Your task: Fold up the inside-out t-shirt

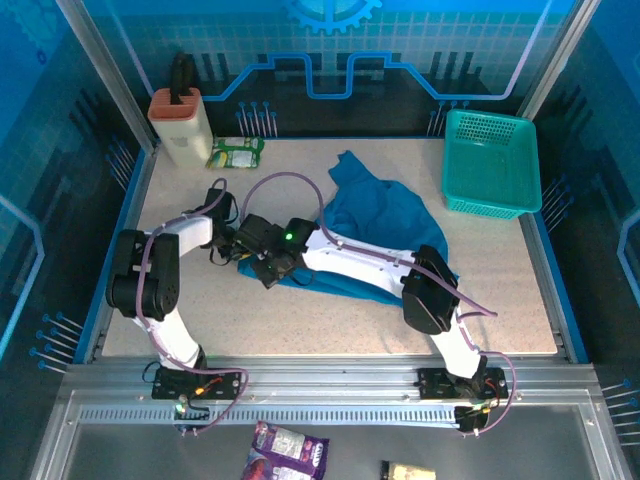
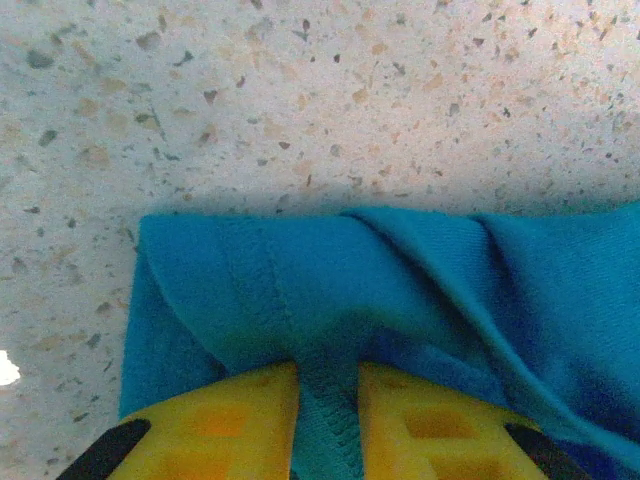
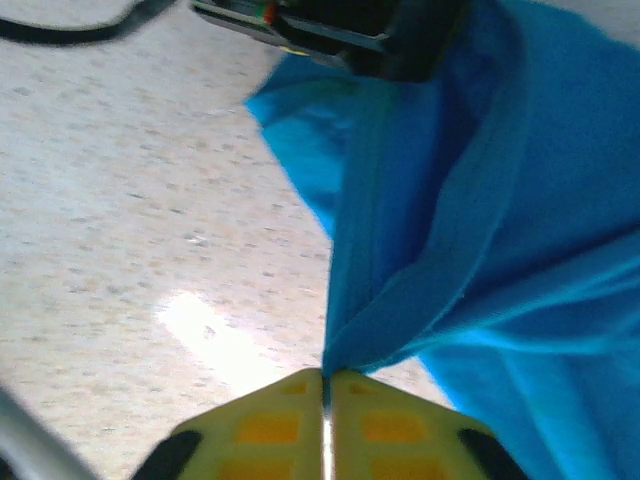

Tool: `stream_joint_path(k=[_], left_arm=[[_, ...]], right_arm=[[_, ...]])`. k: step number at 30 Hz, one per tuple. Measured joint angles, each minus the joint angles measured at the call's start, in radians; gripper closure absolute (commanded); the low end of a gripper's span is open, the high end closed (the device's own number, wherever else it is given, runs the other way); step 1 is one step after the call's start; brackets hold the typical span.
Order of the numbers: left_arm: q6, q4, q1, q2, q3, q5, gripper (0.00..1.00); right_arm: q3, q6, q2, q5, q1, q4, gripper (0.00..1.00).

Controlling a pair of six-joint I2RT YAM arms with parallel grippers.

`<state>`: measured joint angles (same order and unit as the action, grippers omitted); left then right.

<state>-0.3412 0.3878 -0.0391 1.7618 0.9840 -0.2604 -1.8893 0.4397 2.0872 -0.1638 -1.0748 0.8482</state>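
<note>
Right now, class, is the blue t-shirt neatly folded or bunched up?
Bunched up. The t-shirt lies crumpled on the table, with the right gripper pinching its cloth.

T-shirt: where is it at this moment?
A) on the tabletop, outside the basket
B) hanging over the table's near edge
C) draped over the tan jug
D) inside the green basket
A: the t-shirt lies crumpled on the speckled table, beside the basket, with none of it inside.
</note>
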Motion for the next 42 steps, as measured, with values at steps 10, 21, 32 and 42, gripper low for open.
stream_joint_path(k=[10,21,32,42], left_arm=[[-0.026,0.055,0.008,-0.236,-0.019,0.01,0.73],[-0.22,0.126,-0.264,-0.481,-0.247,0.082,0.64],[-0.397,0.062,-0.349,-0.436,-0.362,0.145,0.64],[-0.419,0.037,-0.366,-0.34,-0.337,0.163,0.7]], right_arm=[[0.302,0.056,-0.149,0.33,0.217,-0.241,0.68],[0.525,0.103,-0.299,0.39,0.391,-0.341,0.69],[0.562,0.102,-0.347,0.393,0.443,-0.343,0.7],[0.598,0.103,-0.378,0.393,0.443,-0.345,0.7]])
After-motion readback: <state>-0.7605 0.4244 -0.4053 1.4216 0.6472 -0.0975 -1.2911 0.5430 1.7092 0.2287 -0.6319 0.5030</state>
